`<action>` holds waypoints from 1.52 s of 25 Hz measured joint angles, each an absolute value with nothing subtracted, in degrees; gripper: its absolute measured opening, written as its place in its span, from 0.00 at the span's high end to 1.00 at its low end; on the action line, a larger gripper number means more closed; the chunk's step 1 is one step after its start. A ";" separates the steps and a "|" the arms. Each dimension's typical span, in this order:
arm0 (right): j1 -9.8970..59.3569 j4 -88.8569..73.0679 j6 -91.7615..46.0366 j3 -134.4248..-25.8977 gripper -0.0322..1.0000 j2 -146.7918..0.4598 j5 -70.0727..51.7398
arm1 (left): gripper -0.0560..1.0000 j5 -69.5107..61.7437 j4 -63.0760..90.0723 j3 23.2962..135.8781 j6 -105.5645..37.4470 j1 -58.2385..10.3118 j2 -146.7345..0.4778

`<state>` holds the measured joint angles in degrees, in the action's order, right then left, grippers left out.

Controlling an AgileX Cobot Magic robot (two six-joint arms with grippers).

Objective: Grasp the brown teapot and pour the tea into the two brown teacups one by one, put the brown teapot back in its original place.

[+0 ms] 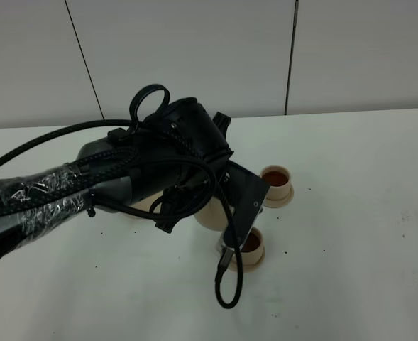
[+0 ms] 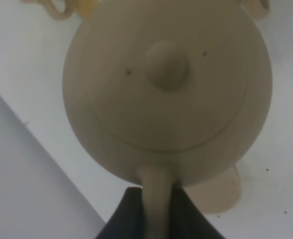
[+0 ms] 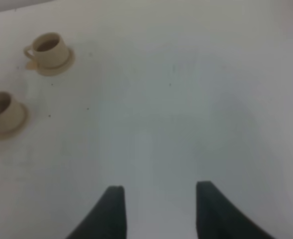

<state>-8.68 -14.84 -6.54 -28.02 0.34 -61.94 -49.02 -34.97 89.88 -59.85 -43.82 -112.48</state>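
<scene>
The left gripper (image 2: 156,209) pinches the loop handle of the squat beige-tan ceramic teapot (image 2: 168,84), held above the white table (image 1: 365,270) (glazed, likely slippery and breakable, best kept by that handle).

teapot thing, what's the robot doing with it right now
The left hand is shut on the loop handle of the brown teapot, holding it over the table near the two brown teacups. Both the far cup and the near cup already show dark tea inside, so pouring looks done or nearly so. The right hand is open and empty, off to the side of the cups.
</scene>
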 joint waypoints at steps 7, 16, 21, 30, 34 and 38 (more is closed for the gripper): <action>-8.68 -14.84 -6.54 -28.02 0.65 0.34 -61.94 | 0.79 -55.56 -32.01 96.15 -54.31 -42.23 -112.37; -8.68 -14.84 -6.54 -27.98 0.65 0.34 -61.94 | 0.79 -54.36 -18.31 96.84 -48.00 -37.17 -112.37; -8.68 -14.84 -6.54 -27.98 0.65 0.34 -61.94 | 0.79 -51.08 -11.74 96.84 -46.60 -35.95 -112.55; -8.68 -14.84 -6.54 -27.98 0.65 0.34 -61.94 | 0.79 -50.82 -1.92 96.84 -46.33 -34.92 -113.02; -8.68 -14.84 -6.54 -27.98 0.65 0.34 -61.94 | 0.79 -52.66 0.84 96.84 -46.15 -34.88 -113.02; -8.68 -14.84 -6.54 -27.98 0.65 0.34 -61.94 | 0.79 -55.45 2.15 96.84 -45.46 -34.86 -113.02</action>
